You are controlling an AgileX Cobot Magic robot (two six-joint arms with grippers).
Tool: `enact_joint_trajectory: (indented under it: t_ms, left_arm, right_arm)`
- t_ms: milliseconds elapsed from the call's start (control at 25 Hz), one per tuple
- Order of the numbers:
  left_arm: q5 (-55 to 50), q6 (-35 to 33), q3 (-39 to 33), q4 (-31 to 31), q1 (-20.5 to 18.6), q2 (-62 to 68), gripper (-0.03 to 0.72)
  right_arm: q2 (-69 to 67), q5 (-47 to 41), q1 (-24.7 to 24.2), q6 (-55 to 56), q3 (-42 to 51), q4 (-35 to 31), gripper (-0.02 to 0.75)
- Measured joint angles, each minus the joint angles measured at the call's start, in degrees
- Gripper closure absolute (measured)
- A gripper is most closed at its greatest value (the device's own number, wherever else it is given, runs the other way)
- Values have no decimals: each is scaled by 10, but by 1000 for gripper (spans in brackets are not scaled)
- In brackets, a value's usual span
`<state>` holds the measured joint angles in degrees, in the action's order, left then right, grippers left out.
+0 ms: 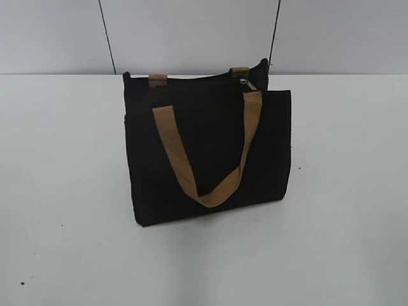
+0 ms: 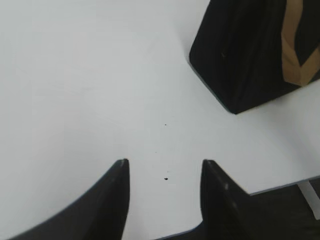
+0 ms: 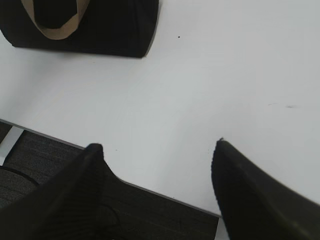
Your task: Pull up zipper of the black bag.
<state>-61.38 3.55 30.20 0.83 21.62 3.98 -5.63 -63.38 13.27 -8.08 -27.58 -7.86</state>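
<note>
Bare white table (image 1: 64,191) is lying open all around me, so I am seeing free passage on both sides. Only the black bag (image 1: 207,153) is standing in the way, upright mid-table, its tan handle (image 1: 207,153) drooping across the front face below the zipper (image 1: 245,83).

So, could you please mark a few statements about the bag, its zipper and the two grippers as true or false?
1. The boxy black fabric bag stands upright on the white table. True.
2. The small silver metal zipper slider sits at the top edge near the bag's right end in the exterior view. True.
3. The left gripper is clamped on the zipper. False: it is open over bare table, apart from the bag.
4. The right gripper is open and holds nothing. True.
5. The tan webbing handle is held up. False: it hangs down the bag's front.
</note>
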Motion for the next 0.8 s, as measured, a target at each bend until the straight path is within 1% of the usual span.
enact_joint_trajectory:
  t_ms: [80, 280, 400, 480, 640, 800]
  left_arm:
    - [0, 0, 0, 0, -29, -2, 342]
    - [2, 0, 0, 1, -126, -35, 381]
    - [3, 0, 0, 1, -165, -43, 399]
    - [3, 0, 0, 1, -176, -44, 416]
    - [4, 0, 0, 1, -178, -45, 445]
    - [4, 0, 0, 1, -178, -45, 448]
  right_arm:
    - [0, 0, -2, 0, 0, 0, 225]
    - [17, 0, -7, 1, 0, -2, 225]
    - [41, 1, -31, 1, 0, -3, 225]
    - [57, 1, -56, 1, 0, -4, 225]
    - [60, 1, -101, 1, 0, -6, 225]
    - [60, 1, -114, 1, 0, -8, 225]
